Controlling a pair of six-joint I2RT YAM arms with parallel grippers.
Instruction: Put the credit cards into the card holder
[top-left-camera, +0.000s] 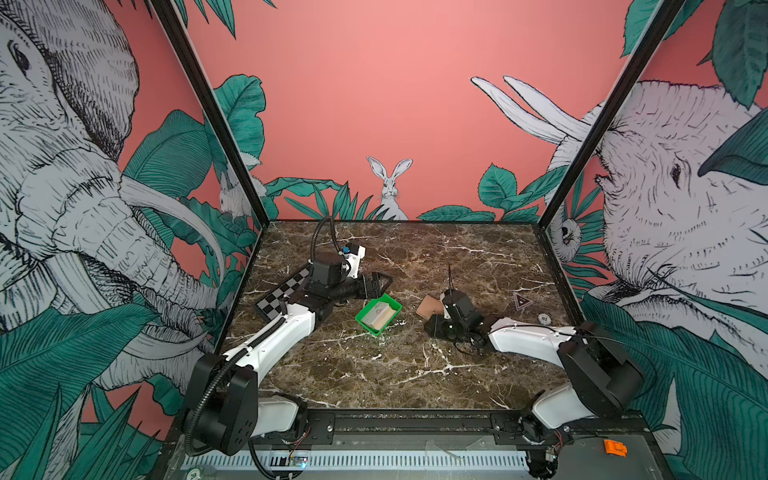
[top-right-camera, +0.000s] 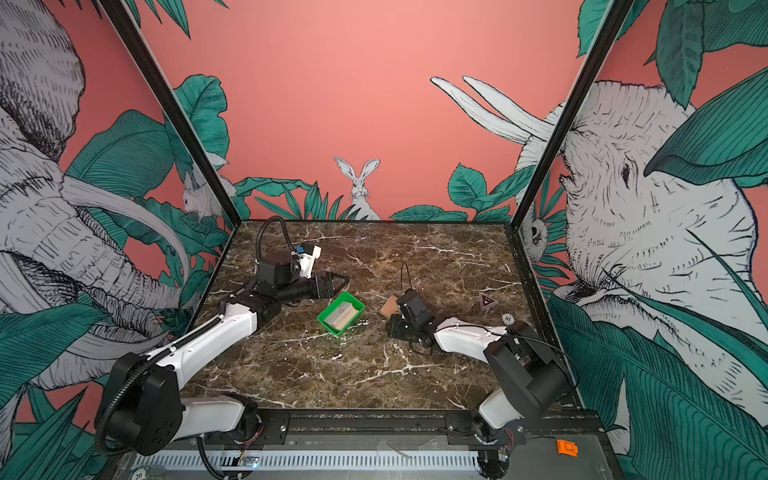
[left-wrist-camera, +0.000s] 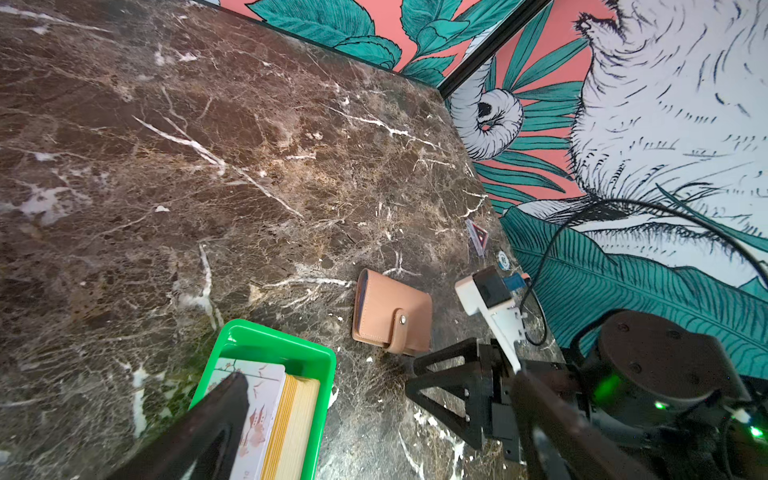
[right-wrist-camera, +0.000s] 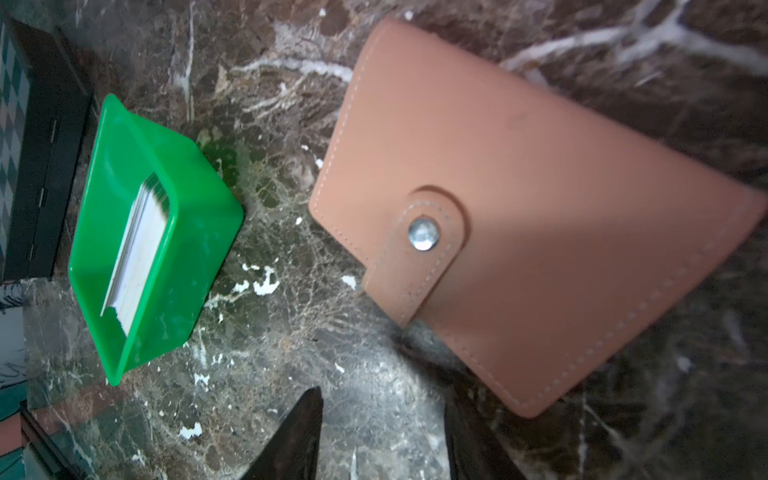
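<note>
The credit cards (left-wrist-camera: 266, 399) stand as a stack in a green tray (top-left-camera: 365, 322) mid-table, also seen in the right wrist view (right-wrist-camera: 141, 249). The card holder (right-wrist-camera: 519, 216) lies folded and snapped shut on the marble right of the tray; it shows in both top views (top-left-camera: 427, 306) (top-right-camera: 390, 305) and the left wrist view (left-wrist-camera: 390, 311). My left gripper (top-left-camera: 380, 286) is open above the tray's far edge, one finger (left-wrist-camera: 216, 415) over the cards. My right gripper (right-wrist-camera: 386, 419) is open at the holder's near edge with only marble between its fingers (left-wrist-camera: 440, 374).
A black-and-white checkered board (top-left-camera: 282, 295) lies under the left arm. A triangular sticker (top-left-camera: 522, 300) and a round token (top-left-camera: 543, 318) sit near the right wall. Patterned walls enclose the table on three sides.
</note>
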